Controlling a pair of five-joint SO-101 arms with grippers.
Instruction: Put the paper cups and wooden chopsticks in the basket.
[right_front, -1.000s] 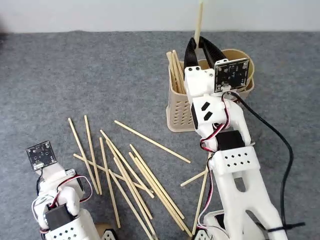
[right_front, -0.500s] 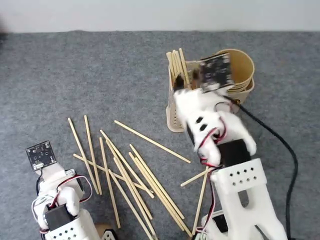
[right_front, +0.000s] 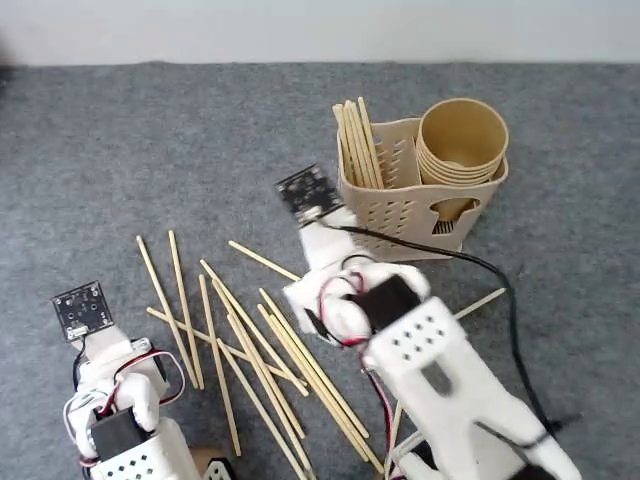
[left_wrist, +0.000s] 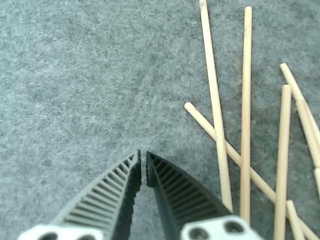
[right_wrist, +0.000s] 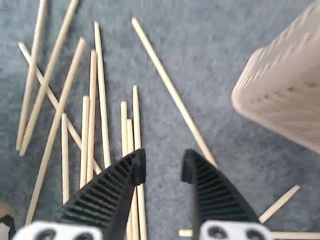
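Chopsticks (right_front: 300, 344) partly beneath right arm (right_front: 425, 345)

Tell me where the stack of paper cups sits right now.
In the high view the stack of paper cups stands in the right-hand compartment of the basket, beside the chopsticks standing in its other compartment.

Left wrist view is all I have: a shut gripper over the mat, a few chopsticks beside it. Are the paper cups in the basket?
Observer: Yes. The high view shows the stacked paper cups in one compartment of the basket.
Operator: What's the other arm holding?
Observer: Nothing. The right gripper is open over the loose chopsticks on the mat.
Operator: Any chopsticks in the basket?
Observer: A bundle of chopsticks stands in the other compartment.
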